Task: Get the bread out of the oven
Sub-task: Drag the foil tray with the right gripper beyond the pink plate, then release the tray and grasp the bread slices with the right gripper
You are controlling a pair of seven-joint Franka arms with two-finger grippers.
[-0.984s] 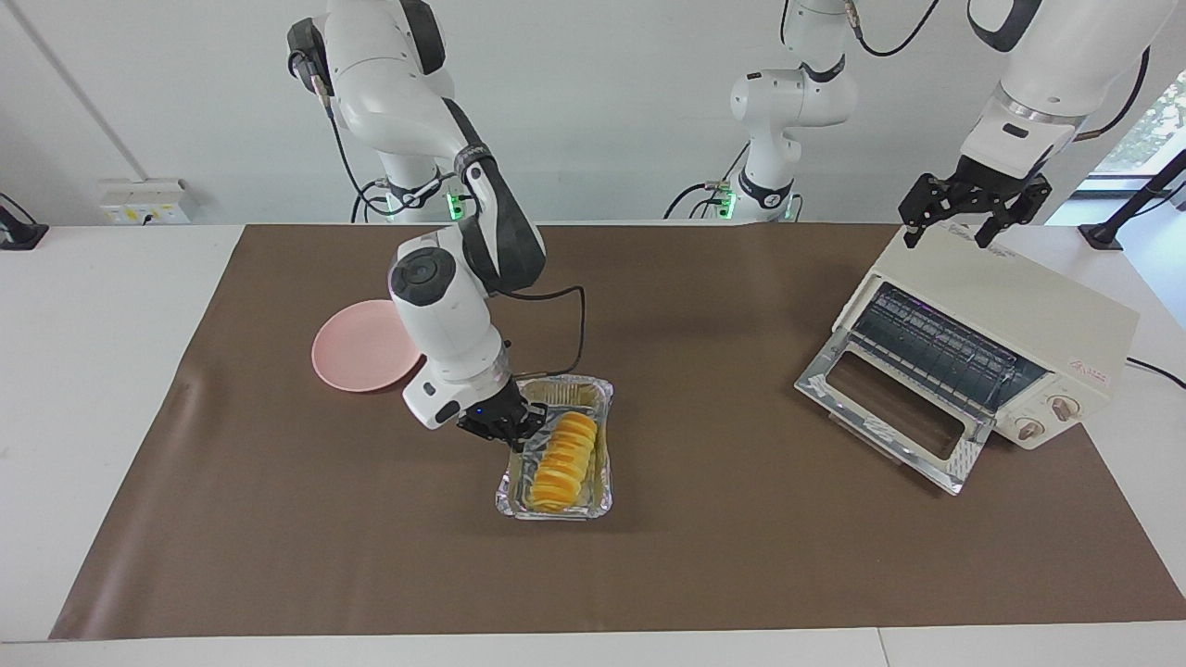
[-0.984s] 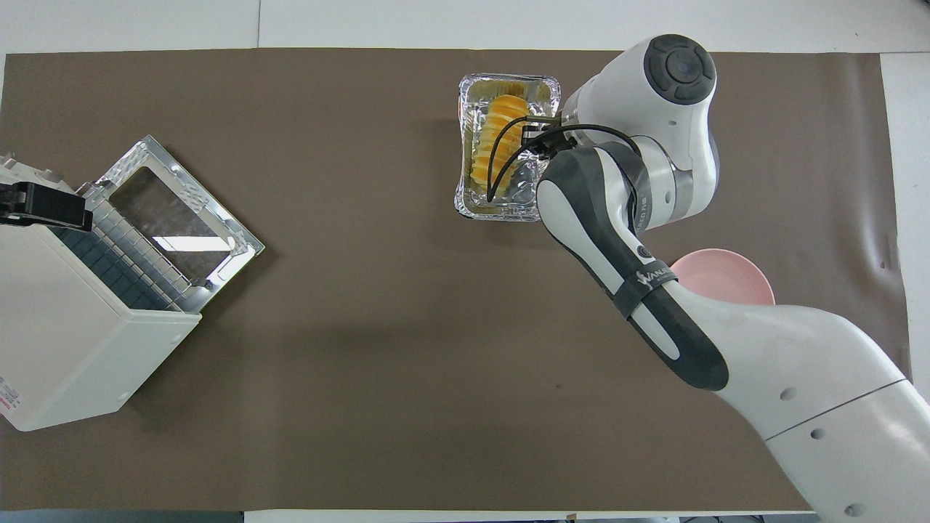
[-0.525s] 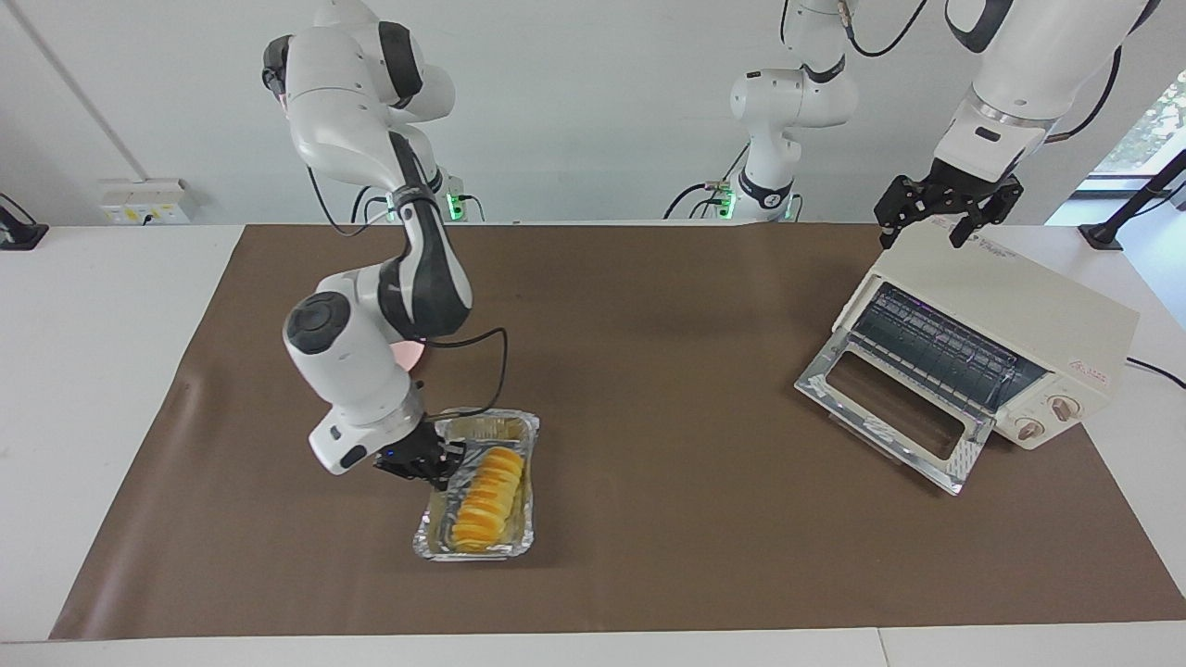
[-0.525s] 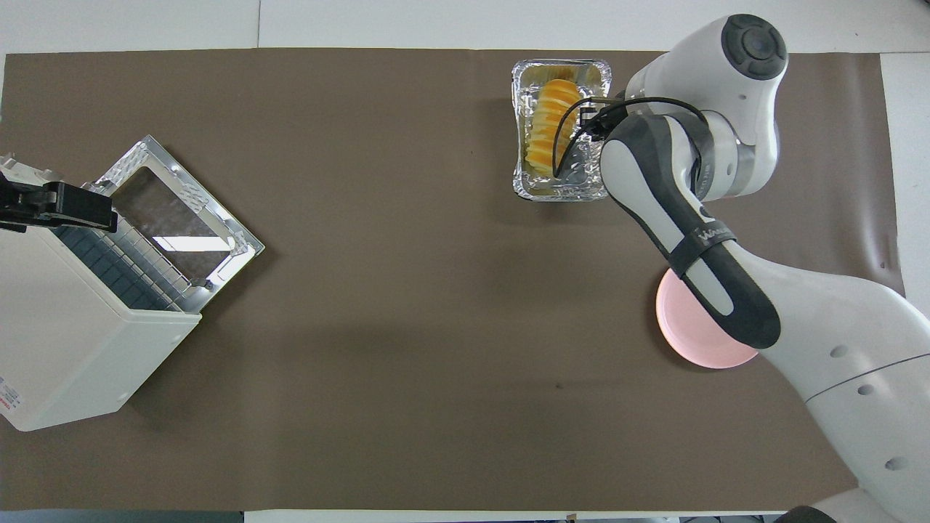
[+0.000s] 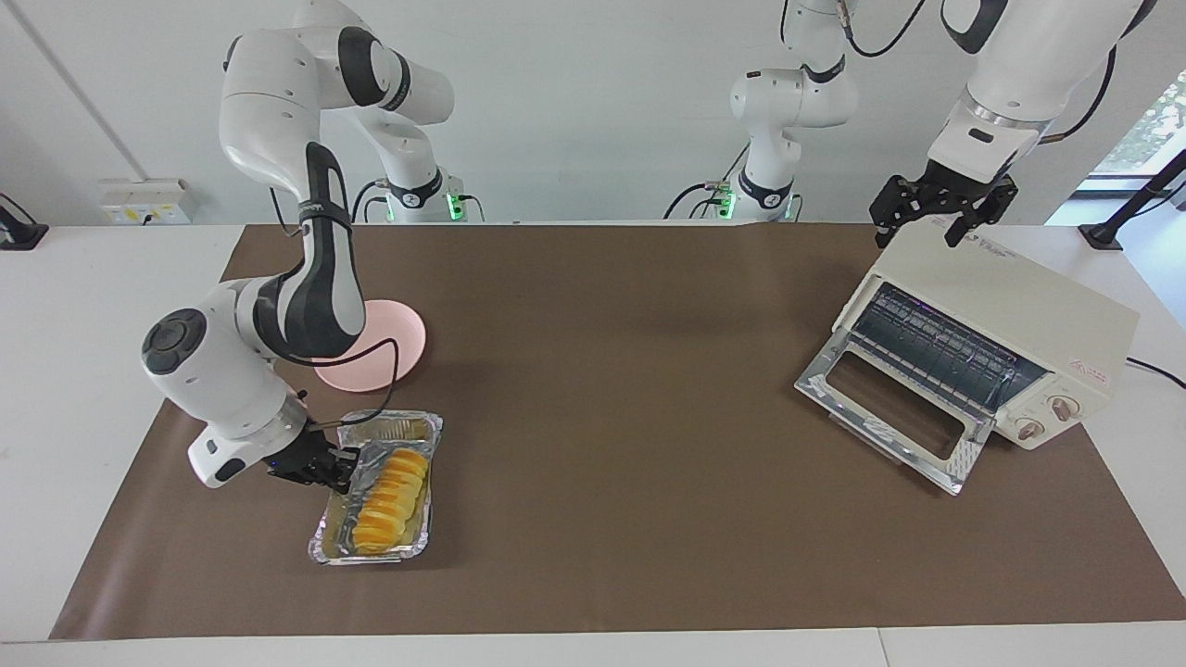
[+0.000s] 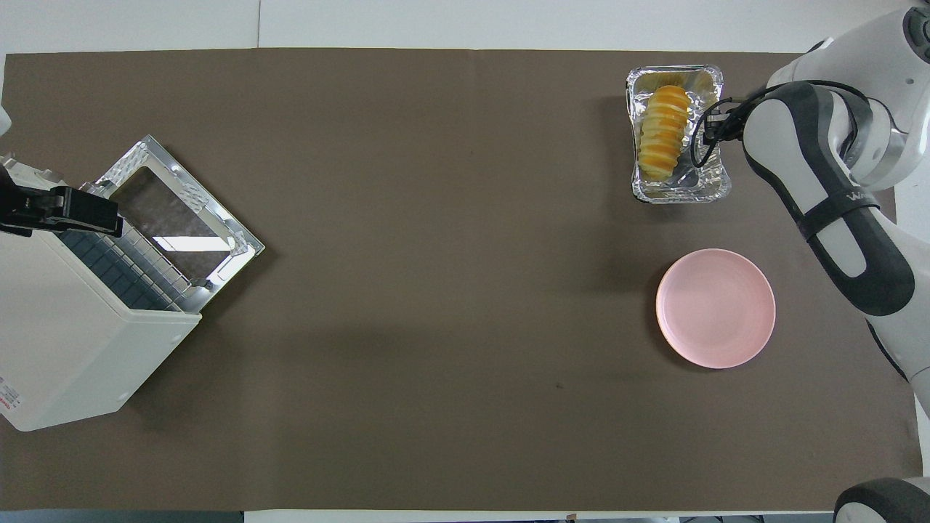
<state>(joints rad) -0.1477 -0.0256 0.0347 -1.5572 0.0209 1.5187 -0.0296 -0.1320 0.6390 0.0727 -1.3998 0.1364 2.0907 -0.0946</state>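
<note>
While right hand (image 5: 345, 460) pinches foil tray (image 5: 326, 547) rim, pink plate (image 5: 394, 357) sits near; left hand (image 5: 938, 218) spread.

no readable text (oven (image 5: 1001, 315) label illegible)

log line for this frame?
bread: in foil tray, out of oven | right gripper: shut on tray rim | left gripper: open over oven | oven door: open

Bright, even light falls from above. Soft shadows lie on the brown mat (image 5: 649, 371); glare glints off the oven (image 5: 1001, 324) door glass. Both views are sharp.
</note>
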